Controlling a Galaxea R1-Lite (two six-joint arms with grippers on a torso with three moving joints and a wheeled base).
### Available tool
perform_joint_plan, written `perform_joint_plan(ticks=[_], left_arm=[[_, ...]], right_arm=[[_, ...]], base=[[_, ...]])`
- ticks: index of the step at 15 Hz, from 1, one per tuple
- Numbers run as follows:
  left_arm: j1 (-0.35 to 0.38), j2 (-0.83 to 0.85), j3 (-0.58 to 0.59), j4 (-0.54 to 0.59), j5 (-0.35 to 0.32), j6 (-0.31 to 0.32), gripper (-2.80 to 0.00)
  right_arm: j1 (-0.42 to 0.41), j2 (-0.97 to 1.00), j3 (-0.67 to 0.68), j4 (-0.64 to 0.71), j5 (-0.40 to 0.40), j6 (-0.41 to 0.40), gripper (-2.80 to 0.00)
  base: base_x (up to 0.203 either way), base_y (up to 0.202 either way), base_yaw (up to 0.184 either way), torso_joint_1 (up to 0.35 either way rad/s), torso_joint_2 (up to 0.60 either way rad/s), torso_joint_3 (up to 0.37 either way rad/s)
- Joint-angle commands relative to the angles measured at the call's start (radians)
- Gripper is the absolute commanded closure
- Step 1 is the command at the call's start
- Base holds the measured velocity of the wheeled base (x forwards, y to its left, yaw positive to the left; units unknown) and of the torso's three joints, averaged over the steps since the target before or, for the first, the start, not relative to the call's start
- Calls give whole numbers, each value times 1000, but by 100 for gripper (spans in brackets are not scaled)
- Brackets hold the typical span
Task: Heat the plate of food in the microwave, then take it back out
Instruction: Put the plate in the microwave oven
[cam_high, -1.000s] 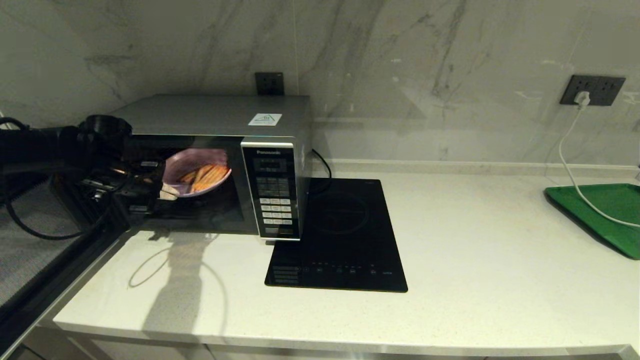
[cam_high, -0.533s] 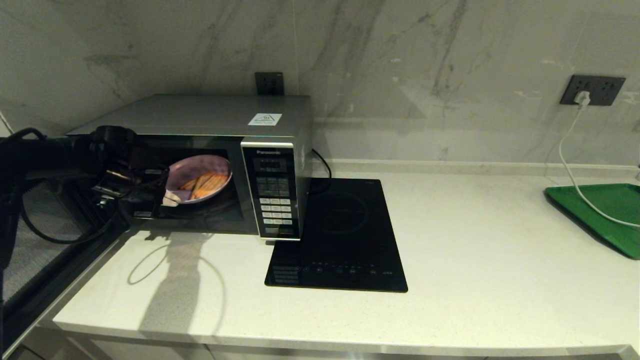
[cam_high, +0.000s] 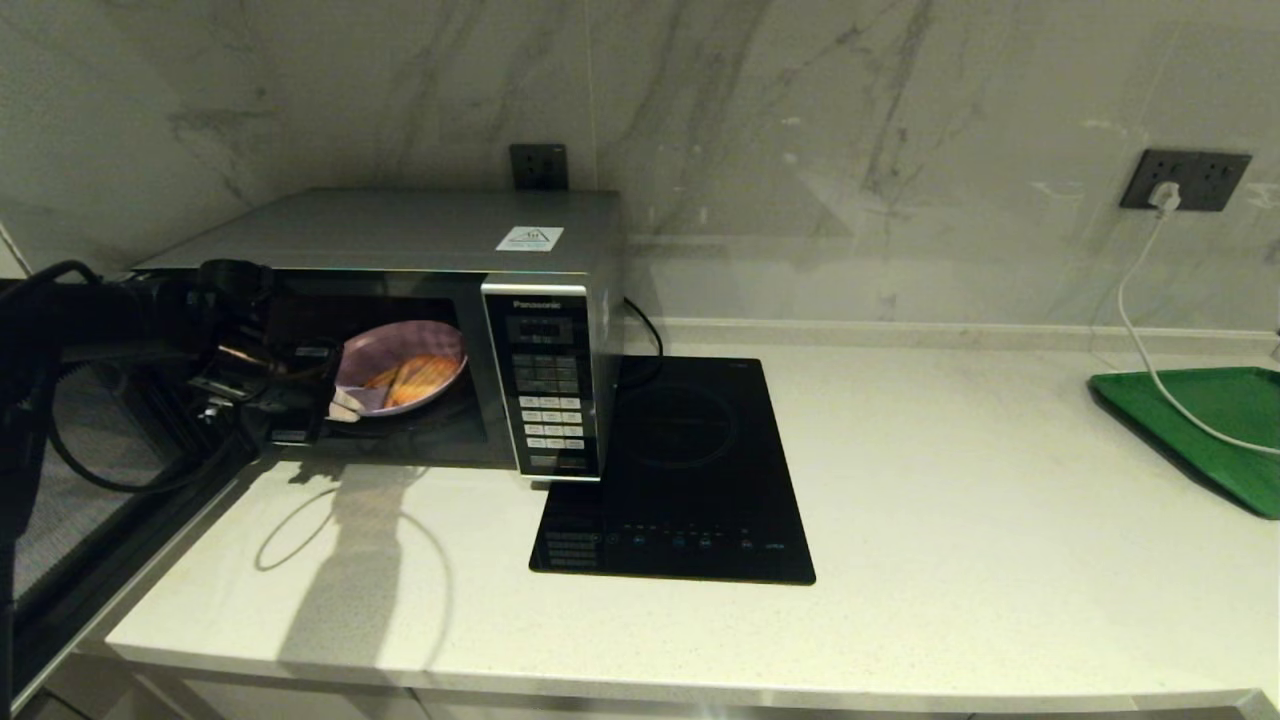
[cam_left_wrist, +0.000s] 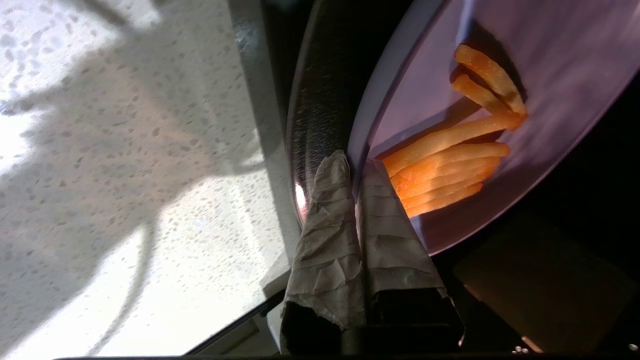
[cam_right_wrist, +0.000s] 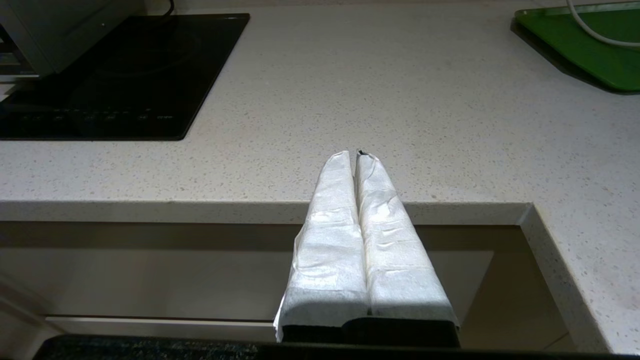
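The silver-grey microwave (cam_high: 420, 235) stands at the back left of the counter with its door (cam_high: 90, 480) swung open to the left. Inside its cavity sits the lilac plate of food (cam_high: 400, 365) with several orange fries (cam_left_wrist: 445, 170) on it. My left gripper (cam_high: 340, 405) reaches into the opening and is shut on the plate's near rim (cam_left_wrist: 356, 165), one wrapped finger under it and one over it. The plate hangs just above the dark turntable (cam_left_wrist: 320, 115). My right gripper (cam_right_wrist: 357, 155) is shut and empty, parked low before the counter's front edge.
A flat black induction hob (cam_high: 680, 470) lies right of the microwave. A green tray (cam_high: 1200, 430) with a white cable (cam_high: 1135, 310) across it sits at the far right. The open door blocks the left side of the counter.
The plate has come down a little inside the cavity. My left arm has shifted slightly with it, still gripping the rim.
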Motion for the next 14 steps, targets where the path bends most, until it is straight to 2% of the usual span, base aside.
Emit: perform_joint_plan(ticks=[1,14], left_arm=[[0,4,1,14,-3,-7,0],[-8,13,-1,34,-12,6,0]], right_arm=[[1,0,0,0,0,1,0],[0,0,0,0,0,1,0]], base=[[0,0,0,0,0,0],[0,0,0,0,0,0]])
